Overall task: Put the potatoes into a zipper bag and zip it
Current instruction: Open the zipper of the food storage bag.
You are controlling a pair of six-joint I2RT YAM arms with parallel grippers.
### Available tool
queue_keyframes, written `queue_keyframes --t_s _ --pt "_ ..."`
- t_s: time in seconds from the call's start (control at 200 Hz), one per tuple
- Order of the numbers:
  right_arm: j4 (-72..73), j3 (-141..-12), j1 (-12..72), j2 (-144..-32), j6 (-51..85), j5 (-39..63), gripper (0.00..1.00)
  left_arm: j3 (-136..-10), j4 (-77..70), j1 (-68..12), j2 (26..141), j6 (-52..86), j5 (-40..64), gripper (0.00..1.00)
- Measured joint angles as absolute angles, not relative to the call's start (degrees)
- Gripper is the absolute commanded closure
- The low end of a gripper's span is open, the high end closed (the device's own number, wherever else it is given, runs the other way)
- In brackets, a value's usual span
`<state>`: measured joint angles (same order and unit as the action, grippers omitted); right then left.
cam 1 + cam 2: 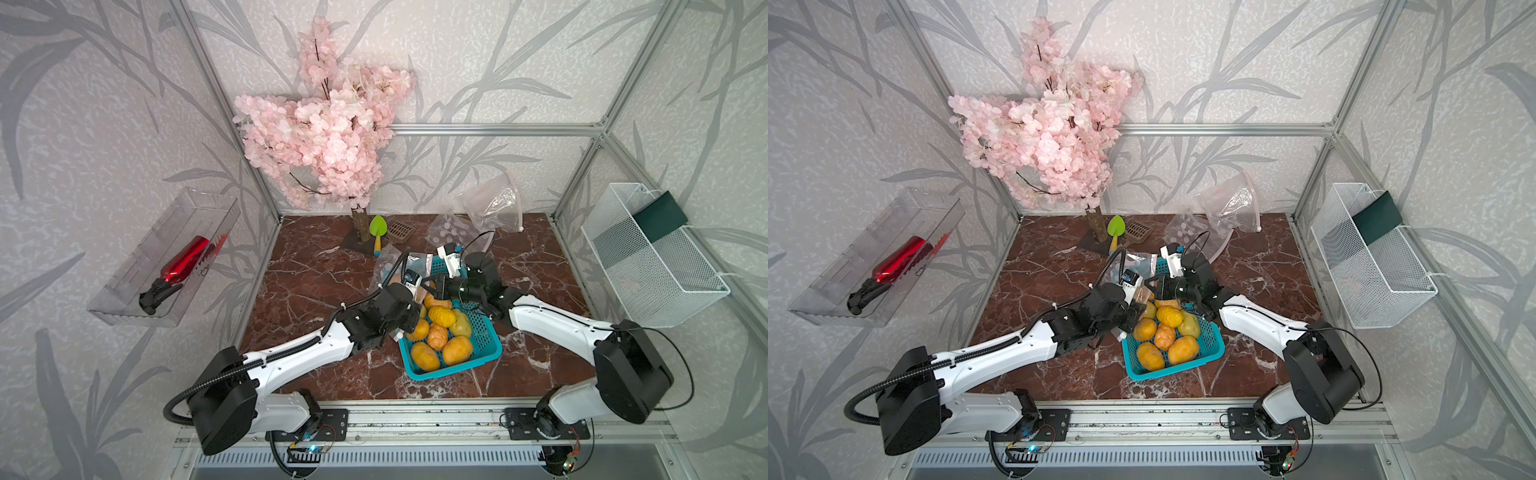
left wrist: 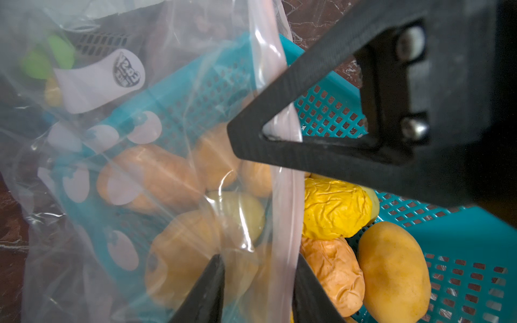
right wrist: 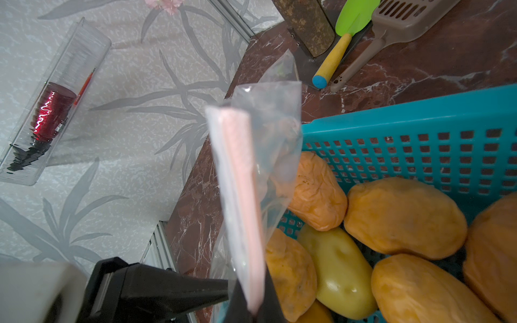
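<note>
Found the potatoes point(image 1: 441, 316) heaped in the teal basket point(image 1: 457, 368) in the middle of the bench point(image 1: 316, 299), about seven in plain sight; could not tell whether to read those behind the film as inside the zipper bag point(image 2: 126, 139) or merely under it; judged filling unfinished and zipping not yet begun; saw the bag's mouth raised over the basket's far end, its pink zip strip point(image 3: 240, 181) pinched in the closed right gripper point(image 3: 250, 302); saw the left gripper point(image 2: 260, 260) astride the same rim, jaws apart, not clamped; noted tight quarters between the two grippers and the basket wall; noted bare bench on both sides, with spare bags point(image 1: 494, 203), trowel point(image 1: 378, 227) and scoop point(image 1: 400, 232) along the back edge
</note>
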<state>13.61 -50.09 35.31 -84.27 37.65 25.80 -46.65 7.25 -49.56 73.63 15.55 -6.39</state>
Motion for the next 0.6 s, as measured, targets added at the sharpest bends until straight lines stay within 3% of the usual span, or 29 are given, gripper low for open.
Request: queue_keyframes --t_s 0.21,0.365,0.6 --pt "13.61 -50.09 35.31 -84.29 37.65 25.78 0.98 -46.65 7.29 -49.56 73.12 15.57 -6.5 0.67" --pt "13.65 -50.09 35.31 -84.29 37.65 25.87 0.97 -46.63 7.27 -49.56 72.4 15.59 -6.96 0.73" --pt "13.65 -50.09 35.31 -84.29 37.65 25.87 0.97 -46.61 7.29 -49.56 72.38 15.62 -7.25 0.65"
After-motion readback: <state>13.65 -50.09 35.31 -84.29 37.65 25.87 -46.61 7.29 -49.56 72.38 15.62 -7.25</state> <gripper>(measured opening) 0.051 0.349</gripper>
